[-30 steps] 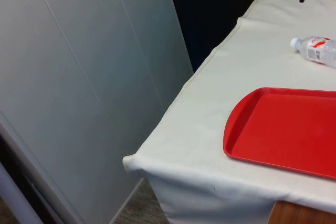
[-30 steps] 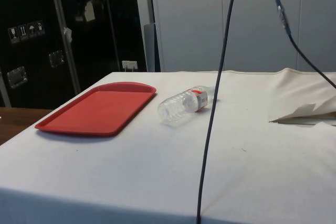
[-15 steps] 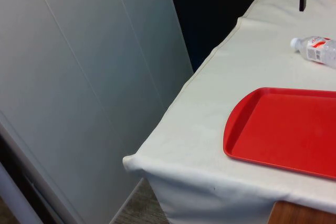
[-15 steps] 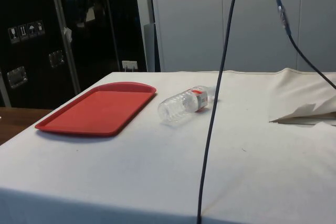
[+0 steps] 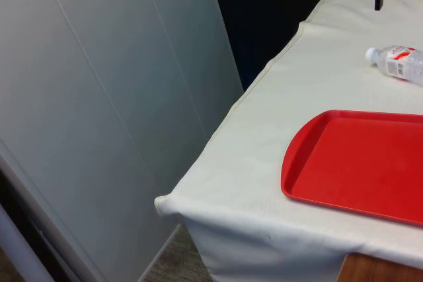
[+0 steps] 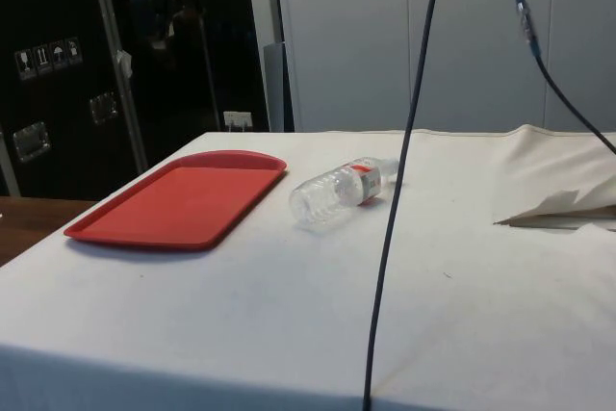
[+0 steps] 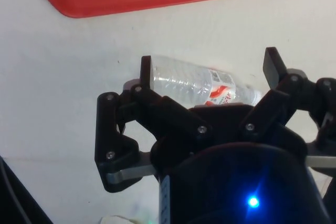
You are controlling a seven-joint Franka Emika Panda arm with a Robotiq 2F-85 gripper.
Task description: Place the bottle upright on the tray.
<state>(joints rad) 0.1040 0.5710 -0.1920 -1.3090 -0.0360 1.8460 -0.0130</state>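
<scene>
Currently: gripper (image 7: 209,71) spread wide and empty above the bottle (image 6: 339,191), which lies on its side on the cloth just beside the red tray (image 6: 179,198).
Risk: the round, clear body may roll or slip if the fingers close off-centre, leaving it tilted.

A bottle (image 6: 342,190) lies on its side on the table (image 6: 289,315), just beside a tray (image 6: 183,201), at the tray's three o'clock in the side view.
</scene>
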